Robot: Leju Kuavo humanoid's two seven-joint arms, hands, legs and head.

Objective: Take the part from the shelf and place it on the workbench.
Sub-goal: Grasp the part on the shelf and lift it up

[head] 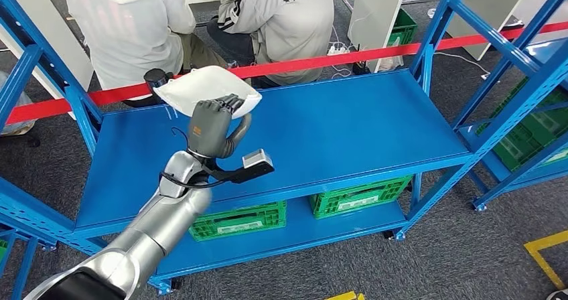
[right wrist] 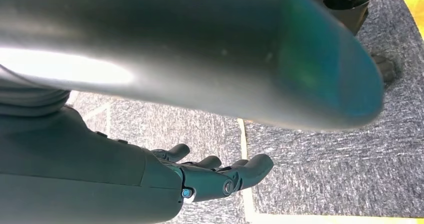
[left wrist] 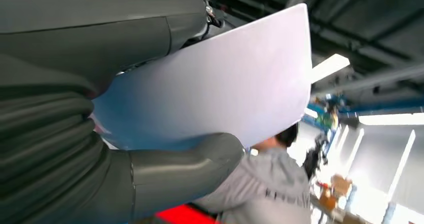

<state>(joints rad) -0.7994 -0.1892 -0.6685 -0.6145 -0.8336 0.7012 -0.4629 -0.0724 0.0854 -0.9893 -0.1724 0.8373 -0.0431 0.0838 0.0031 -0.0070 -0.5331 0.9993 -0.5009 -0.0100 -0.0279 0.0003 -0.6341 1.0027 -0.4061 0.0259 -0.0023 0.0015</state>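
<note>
Left robot hand [head: 213,122] holds white part [head: 207,89] over blue shelf [head: 348,122]; wrist view shows thumb [left wrist: 190,161] under part. Right robot hand [right wrist: 220,176] empty, fingers loosely extended above floor.

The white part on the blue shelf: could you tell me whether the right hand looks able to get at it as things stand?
Probably not: the right hand hangs over the grey floor, and the left hand already grips the white part.
</note>
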